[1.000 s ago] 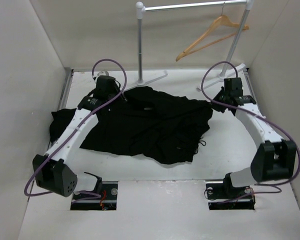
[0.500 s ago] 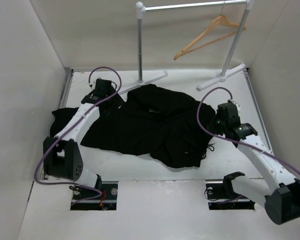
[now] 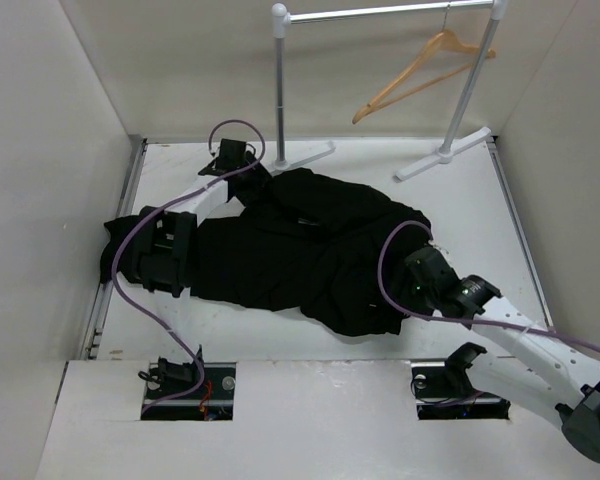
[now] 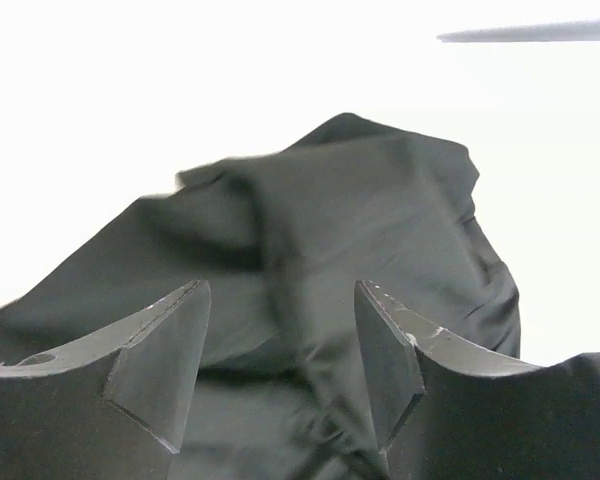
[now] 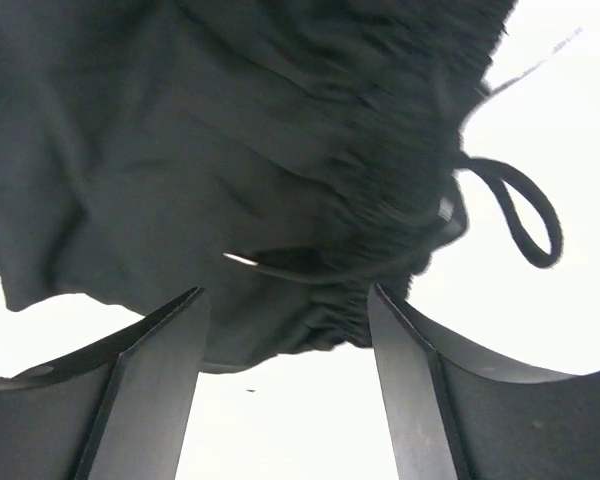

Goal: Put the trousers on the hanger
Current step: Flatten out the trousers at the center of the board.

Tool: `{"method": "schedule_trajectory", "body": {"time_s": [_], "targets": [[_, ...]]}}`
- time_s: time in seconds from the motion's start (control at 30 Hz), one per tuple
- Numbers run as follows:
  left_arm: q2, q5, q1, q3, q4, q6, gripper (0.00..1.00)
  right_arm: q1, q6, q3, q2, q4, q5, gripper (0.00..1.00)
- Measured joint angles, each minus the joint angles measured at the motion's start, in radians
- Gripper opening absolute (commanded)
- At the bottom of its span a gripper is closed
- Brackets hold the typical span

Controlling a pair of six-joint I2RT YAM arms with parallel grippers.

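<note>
Trousers (image 3: pixel 280 250) lie crumpled on table (image 3: pixel 370 168), hanger (image 3: pixel 400 76) hangs on rail (image 3: pixel 380 11).

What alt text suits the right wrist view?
The right gripper, jaws open, faces the gathered waistband of the black trousers. A looped drawstring trails from it onto the white table.

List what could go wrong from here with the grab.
1. The trousers lie bunched in folds, so the left fingers, open over a ridge of cloth, may pinch several layers and lift a tangle.
2. A loose drawstring loop lies beside the gathered waistband at the open right fingers; they may catch only the cord.
3. The hanger hangs tilted on the rail and may swing when loaded.
</note>
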Motion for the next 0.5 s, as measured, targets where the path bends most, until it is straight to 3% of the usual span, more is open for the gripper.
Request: {"method": "schedule_trajectory", "body": {"time_s": [0.1, 0.17, 0.23, 0.27, 0.4, 0.5], "targets": [[0.05, 0.004, -0.005, 0.056, 0.019, -0.016, 0.5, -0.011, 0.025, -0.013, -0.008, -0.035, 0.002, 0.74], [0.095, 0.004, -0.006, 0.105, 0.028, -0.024, 0.34, -0.034, 0.037, -0.015, -0.008, -0.048, 0.002, 0.74], [0.14, 0.003, -0.006, 0.137, 0.042, -0.035, 0.12, -0.064, 0.044, -0.016, 0.0, -0.047, 0.003, 0.74], [0.153, 0.001, -0.006, 0.139, 0.045, -0.037, 0.08, -0.08, 0.044, -0.016, 0.008, -0.045, 0.002, 0.74], [0.126, -0.025, -0.005, 0.076, 0.057, -0.048, 0.05, -0.166, 0.029, -0.014, 0.08, -0.012, 0.001, 0.74], [-0.014, -0.069, -0.014, -0.036, 0.047, -0.054, 0.04, -0.236, 0.003, -0.001, 0.182, 0.039, -0.001, 0.74]]}}
